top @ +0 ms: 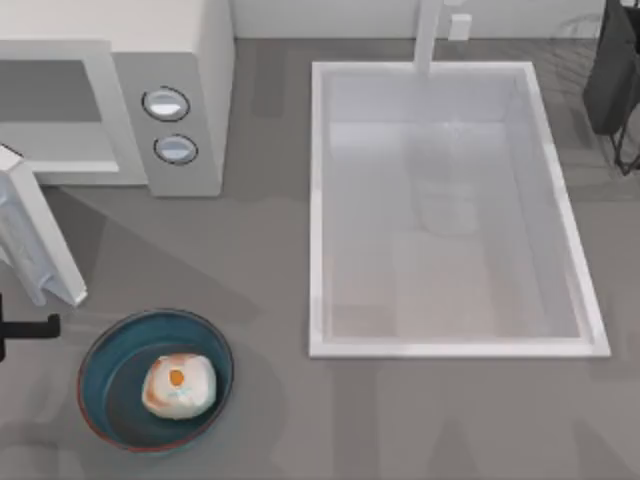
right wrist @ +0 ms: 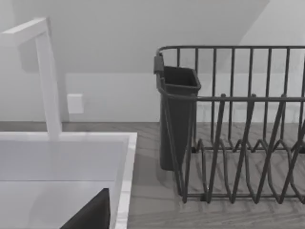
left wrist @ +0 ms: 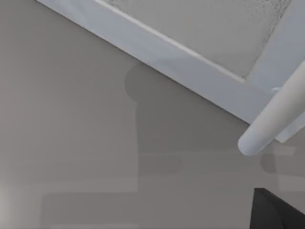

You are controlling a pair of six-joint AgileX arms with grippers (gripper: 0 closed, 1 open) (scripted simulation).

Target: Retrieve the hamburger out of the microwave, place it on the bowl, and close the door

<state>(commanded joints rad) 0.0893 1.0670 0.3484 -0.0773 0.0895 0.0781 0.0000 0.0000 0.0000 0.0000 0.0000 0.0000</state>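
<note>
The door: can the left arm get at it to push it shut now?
Probably yes. The door stands open at the table's left, the left gripper is just beside it, and nothing lies between; the hamburger already sits in the bowl.

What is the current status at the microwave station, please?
Hamburger resting in bowl. Microwave door open, not yet closed. Left gripper near door, at table's left edge. Nothing blocking.

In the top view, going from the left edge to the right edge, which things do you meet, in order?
Door → bowl with the hamburger in it → microwave knobs → sink → dish rack.
</note>
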